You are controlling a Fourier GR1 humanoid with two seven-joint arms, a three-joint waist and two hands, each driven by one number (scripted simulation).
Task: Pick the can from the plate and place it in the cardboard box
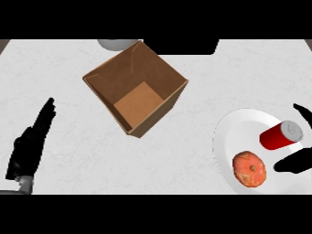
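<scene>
Right hand (307,153) spread wide around can (280,135), not closed on it.
Can lies on its side on plate (229,132) at worktop's (70,151) right edge, beside donut (249,169). Box (135,87) open, mid-worktop toward far edge. Left hand (30,144) straight-fingered near left edge.

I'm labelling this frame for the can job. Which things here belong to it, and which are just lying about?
Job: can, lying on the plate; box, open; right robot hand, open beside the can.

Lying about: donut on the plate; grey round thing behind the box; left robot hand, resting.
</scene>
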